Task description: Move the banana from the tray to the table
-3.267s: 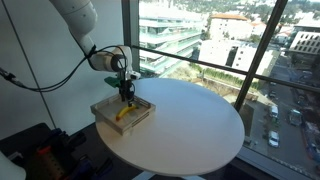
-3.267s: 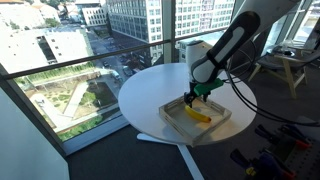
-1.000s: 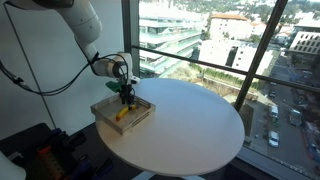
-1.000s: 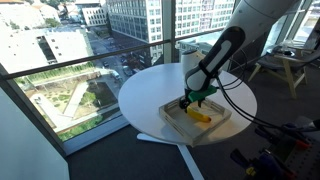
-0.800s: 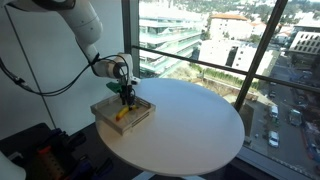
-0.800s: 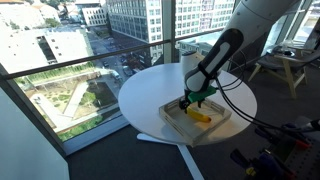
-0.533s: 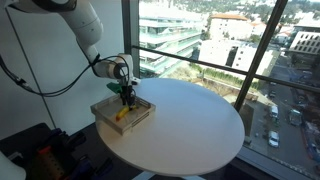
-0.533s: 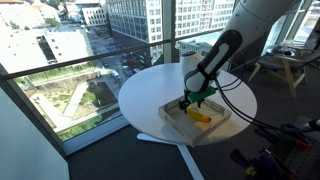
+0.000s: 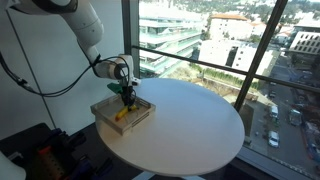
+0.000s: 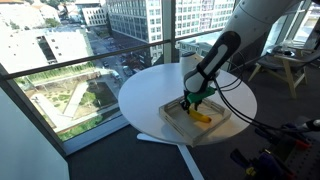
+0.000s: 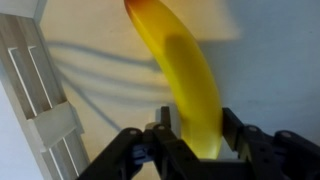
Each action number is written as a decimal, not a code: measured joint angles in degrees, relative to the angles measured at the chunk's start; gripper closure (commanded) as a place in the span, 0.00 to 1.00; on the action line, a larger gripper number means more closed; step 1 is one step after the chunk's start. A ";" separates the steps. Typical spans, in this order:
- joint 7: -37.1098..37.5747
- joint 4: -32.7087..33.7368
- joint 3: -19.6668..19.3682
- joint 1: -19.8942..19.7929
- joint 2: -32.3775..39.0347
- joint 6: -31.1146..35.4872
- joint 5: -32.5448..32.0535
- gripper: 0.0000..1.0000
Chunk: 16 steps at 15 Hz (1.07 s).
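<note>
We have the fingers closing on the banana between them, inside the tray; lifting it over to the bench is not yet done.

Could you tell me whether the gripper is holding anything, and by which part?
The gripper straddles the banana toward one end, a finger at each side; the banana lies in the tray. The fingers do not clamp it yet.
</note>
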 measured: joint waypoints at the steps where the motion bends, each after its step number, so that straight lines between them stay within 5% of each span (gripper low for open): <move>1: 0.06 0.03 0.00 0.00 0.01 0.00 0.03 0.83; 16: 0.19 1.69 0.00 0.22 -0.07 -3.76 0.77 0.84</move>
